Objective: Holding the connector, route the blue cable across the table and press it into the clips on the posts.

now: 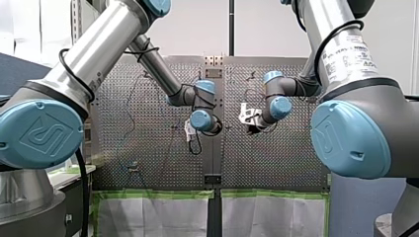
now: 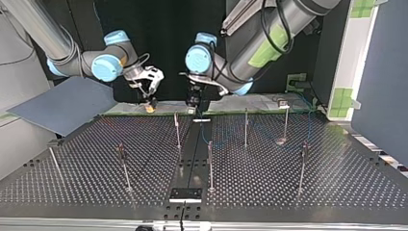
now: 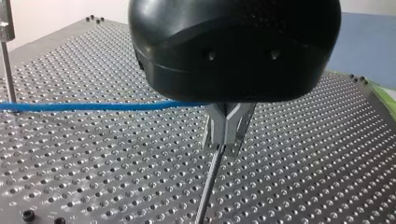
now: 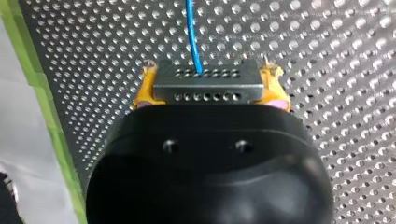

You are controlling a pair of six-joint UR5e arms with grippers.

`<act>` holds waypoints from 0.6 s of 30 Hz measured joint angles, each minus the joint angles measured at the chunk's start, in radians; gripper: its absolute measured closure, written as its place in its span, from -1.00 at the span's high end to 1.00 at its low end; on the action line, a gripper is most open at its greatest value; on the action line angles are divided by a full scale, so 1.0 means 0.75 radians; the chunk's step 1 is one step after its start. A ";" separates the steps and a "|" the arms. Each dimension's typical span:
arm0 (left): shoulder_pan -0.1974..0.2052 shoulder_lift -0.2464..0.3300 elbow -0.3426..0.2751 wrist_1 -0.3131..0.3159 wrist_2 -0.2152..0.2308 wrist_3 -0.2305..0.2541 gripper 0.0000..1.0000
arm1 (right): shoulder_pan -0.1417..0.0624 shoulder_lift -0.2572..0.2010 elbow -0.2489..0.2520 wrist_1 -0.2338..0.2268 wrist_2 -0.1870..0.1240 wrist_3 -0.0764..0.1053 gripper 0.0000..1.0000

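Observation:
My right gripper (image 4: 208,70), with yellow pads (image 4: 145,86), is shut on a grey perforated connector (image 4: 208,87). The blue cable (image 4: 191,32) leaves the connector and runs ahead over the perforated table (image 4: 327,70). In the left wrist view the blue cable (image 3: 93,106) is stretched taut from a post (image 3: 5,60) to my left gripper (image 3: 227,148), whose metal fingers are shut on it above another post (image 3: 208,186). In the top view both grippers hang side by side over the table's far edge, my left gripper (image 2: 194,102) beside my right gripper (image 2: 150,103).
Several thin upright posts stand across the table, among them a post (image 2: 177,130), a post (image 2: 246,127) and a post (image 2: 303,163). A black rail (image 2: 192,154) divides the table down the middle. A blue-grey panel (image 2: 62,103) leans at the top view's left.

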 joint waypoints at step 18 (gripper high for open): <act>0.062 -0.099 0.162 -0.009 0.109 -0.044 -1.00 | -0.075 0.043 -0.049 -0.029 -0.080 0.000 -1.00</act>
